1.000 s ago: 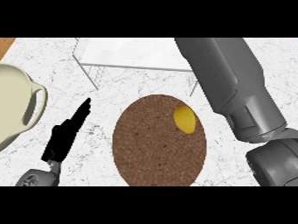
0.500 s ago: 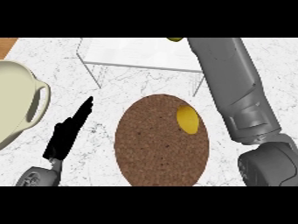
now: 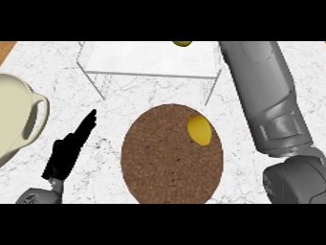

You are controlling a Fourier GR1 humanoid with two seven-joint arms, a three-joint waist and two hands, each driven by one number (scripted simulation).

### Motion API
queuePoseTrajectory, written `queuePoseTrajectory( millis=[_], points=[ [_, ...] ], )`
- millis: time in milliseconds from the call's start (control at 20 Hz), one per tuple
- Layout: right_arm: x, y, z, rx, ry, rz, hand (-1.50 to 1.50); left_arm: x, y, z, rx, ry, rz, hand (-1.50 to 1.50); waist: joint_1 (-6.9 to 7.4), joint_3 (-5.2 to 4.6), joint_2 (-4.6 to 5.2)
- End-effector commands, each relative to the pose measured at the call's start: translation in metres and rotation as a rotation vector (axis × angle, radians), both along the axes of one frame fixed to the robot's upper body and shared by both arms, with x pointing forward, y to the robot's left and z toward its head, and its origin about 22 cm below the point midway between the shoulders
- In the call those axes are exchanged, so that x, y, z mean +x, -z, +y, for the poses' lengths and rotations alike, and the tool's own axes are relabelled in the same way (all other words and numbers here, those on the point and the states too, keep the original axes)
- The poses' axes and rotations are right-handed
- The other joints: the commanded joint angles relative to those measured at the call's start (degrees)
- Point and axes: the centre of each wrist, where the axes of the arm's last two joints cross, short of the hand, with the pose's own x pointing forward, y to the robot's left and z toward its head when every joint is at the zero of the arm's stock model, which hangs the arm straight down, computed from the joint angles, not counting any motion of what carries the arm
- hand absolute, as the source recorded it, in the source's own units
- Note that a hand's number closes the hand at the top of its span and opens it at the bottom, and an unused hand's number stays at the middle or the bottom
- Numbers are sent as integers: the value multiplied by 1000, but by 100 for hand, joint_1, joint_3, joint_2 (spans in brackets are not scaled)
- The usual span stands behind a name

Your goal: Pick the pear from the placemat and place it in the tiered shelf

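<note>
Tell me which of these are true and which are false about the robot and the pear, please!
1. The pear lies on the round brown placemat. False: it is at the tiered shelf.
2. The left hand is curled round the pear. False: its fingers are straight and it is over the counter, left of the placemat, apart from the pear.
3. The tiered shelf stands behind the placemat. True.
4. The cream pot sits at the right edge. False: it is at the left edge.
5. The right hand is plainly holding the pear. False: only the right forearm shows, and the hand is out of view.
</note>
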Motion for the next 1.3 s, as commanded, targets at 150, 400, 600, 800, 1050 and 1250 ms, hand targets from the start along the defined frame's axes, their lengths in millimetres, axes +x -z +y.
queuePoseTrajectory(
  millis=[150,400,600,800,1050,1250],
  points=[
    [0,1,-38,88,282,-60,-150,-16,10,24,-4,-62,45,0,-376,-7,-148],
    [-16,11,-86,28,261,-1,-150,-22,9,17,4,-104,75,0,-619,-2,-241],
    [-43,29,-117,-4,204,-1,-150,-23,19,36,5,-115,62,0,-699,-6,-216],
    [-81,44,-153,-63,177,15,-150,-28,9,25,10,-124,68,0,-675,2,-224],
    [-144,31,-170,-100,117,15,-150,-19,9,33,13,-104,69,0,-651,-7,-192],
    [-184,26,-207,-138,147,73,-150,-31,20,12,5,-78,47,0,-423,-3,-121]
  ],
)
